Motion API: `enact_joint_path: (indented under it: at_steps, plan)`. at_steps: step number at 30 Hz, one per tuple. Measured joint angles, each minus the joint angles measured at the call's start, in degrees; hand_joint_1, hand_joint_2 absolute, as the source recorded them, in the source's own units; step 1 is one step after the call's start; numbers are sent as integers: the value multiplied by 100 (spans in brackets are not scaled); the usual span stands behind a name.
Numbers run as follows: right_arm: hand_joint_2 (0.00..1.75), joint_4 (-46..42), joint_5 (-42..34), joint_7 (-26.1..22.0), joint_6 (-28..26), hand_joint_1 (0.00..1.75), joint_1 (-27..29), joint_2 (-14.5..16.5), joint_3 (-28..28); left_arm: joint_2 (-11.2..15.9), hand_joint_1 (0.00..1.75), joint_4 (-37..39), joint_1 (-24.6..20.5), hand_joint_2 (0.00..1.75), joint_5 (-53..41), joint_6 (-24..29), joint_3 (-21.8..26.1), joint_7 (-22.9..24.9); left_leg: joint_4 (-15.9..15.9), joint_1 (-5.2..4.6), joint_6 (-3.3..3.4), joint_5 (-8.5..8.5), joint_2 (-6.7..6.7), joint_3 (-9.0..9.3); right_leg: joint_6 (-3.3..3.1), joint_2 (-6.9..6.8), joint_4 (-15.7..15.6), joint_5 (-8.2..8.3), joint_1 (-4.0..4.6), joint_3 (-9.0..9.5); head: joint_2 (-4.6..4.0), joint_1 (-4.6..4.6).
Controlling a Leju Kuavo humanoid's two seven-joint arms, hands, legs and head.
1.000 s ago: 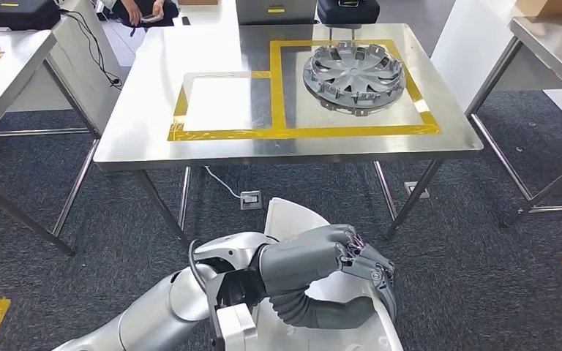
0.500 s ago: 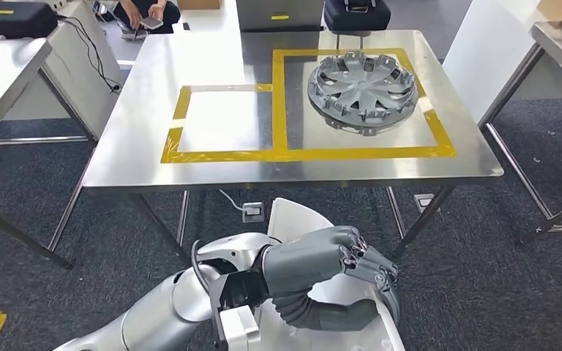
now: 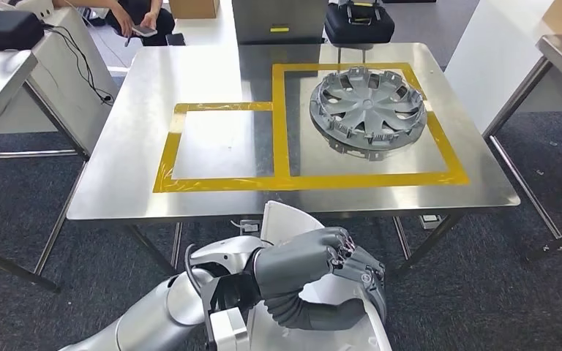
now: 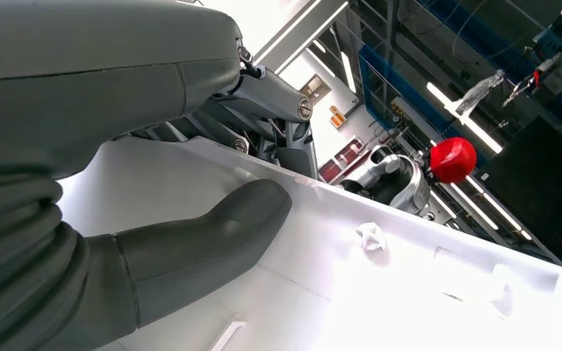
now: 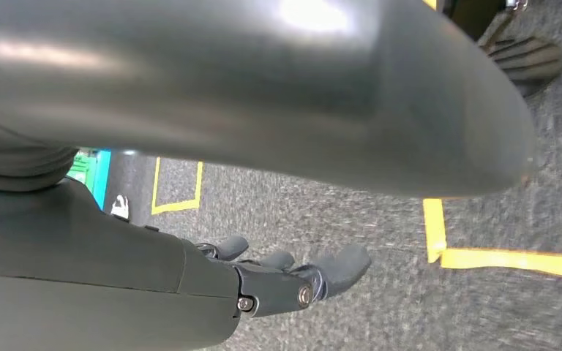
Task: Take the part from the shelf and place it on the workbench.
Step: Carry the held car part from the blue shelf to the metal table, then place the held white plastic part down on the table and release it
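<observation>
Your left hand (image 3: 322,263) grips the white part (image 3: 285,219) in front of the robot's body, just short of the near edge of the workbench (image 3: 117,183); in the left wrist view the thumb (image 4: 205,234) lies flat on the part's inner face while the darker fingers (image 4: 278,139) curl over its rim. Your right hand (image 5: 293,281) hangs over the carpet, fingers apart and loosely bent, holding nothing. On the workbench, a grey wheel cover (image 3: 368,106) sits inside the larger yellow-taped square (image 3: 369,179).

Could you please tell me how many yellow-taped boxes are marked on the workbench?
2: a smaller box on the workbench's left half, and a larger box adjoining it on the right, around the hubcap.
</observation>
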Motion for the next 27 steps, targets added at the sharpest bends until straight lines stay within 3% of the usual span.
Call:
enact_joint_path:
  at_steps: [1,3,5,6,7,8,11,12,13,15,17,18,20,21,22,23,25,27]
  plan:
    - [0,0,0,-2,0,0,-7,1,7,-2,175,-2,1,175,-2,3,4,-12,-30,8,36,-33,-1,88,20,-4,215,37,-6,-119,0,6]
    - [0,0,1,-5,-1,0,-14,-1,13,-2,175,-1,11,175,-9,3,13,-27,-74,16,81,-126,-3,238,50,-10,869,-46,-13,-567,0,20]
    - [0,0,4,-5,-4,0,4,-4,14,-1,175,2,27,175,-22,3,18,-37,-85,16,93,-256,-18,381,79,-10,1353,-396,-13,-1062,0,29]
    - [0,0,9,-7,-5,0,13,-4,16,-1,175,2,35,175,-31,3,21,-41,-86,17,89,-332,-28,469,90,-11,1401,-536,-15,-1232,0,31]
    - [0,0,18,-14,-7,0,19,-4,19,-1,175,3,39,175,-38,3,23,-43,-86,17,80,-412,-36,569,100,-12,1295,-555,-18,-1324,0,34]
    - [0,0,26,-24,-7,0,20,-4,21,-1,175,3,42,175,-44,3,25,-44,-85,17,68,-496,-40,676,104,-13,1051,-408,-20,-1346,0,37]
    - [0,-1,45,-62,-8,0,38,-8,27,9,175,9,55,175,-58,2,32,-44,-76,-2,7,-750,-48,906,42,-48,99,654,-3,-1282,0,49]
    - [0,-1,52,-67,-7,0,46,-10,28,13,175,8,66,175,-64,2,37,-43,-88,-11,-27,-809,-55,962,0,-59,-65,865,11,-1266,0,51]
    - [0,-1,60,-68,-6,0,47,-11,32,14,175,5,75,175,-68,1,42,-44,-90,-19,-67,-834,-63,1017,-46,-65,-125,915,19,-1244,0,53]
    - [0,-1,72,-73,-7,0,41,-13,43,13,175,-14,83,175,-74,1,58,-45,-27,-29,-144,-811,-59,1079,-135,-49,-157,850,3,-1098,0,46]
    - [0,-2,82,-76,-14,0,36,-20,51,18,175,-28,83,175,-74,1,73,-46,449,-23,-209,-773,-29,864,-203,-37,-193,777,-23,-913,0,10]
    - [0,-2,86,-76,-16,0,37,-24,53,25,175,-31,89,175,-74,1,76,-46,809,-9,-234,-838,-12,633,-224,-37,-207,723,-27,-833,0,-8]
    - [0,-1,93,-83,-18,0,35,-27,55,44,175,-32,103,175,-73,1,78,-44,1390,15,-269,-1191,3,140,-241,-34,-212,613,-28,-702,0,-26]
    - [0,-1,96,-88,-17,0,38,-27,56,55,175,-32,109,175,-73,1,78,-43,1484,21,-278,-1352,7,-28,-242,-28,-212,551,-28,-633,0,-28]
    - [0,-1,100,-93,-16,0,41,-27,57,63,175,-33,112,175,-73,4,78,-42,1413,24,-280,-1381,11,-116,-239,-20,-212,487,-27,-555,0,-30]
    - [0,0,102,-99,-15,0,42,-27,60,72,175,-36,113,175,-73,9,78,-42,1186,24,-266,-1231,14,-132,-235,-12,-212,422,-26,-471,0,-32]
    - [0,0,105,-107,-14,0,40,-26,69,95,175,-46,118,175,-59,21,79,-43,472,10,-204,-530,15,-54,-216,-1,-203,292,-19,-320,0,-36]
    - [0,-1,107,-112,-14,0,32,-26,82,129,175,-63,135,175,-38,29,82,-43,28,-12,-144,-40,11,-2,-165,18,-189,189,-8,-263,0,-38]
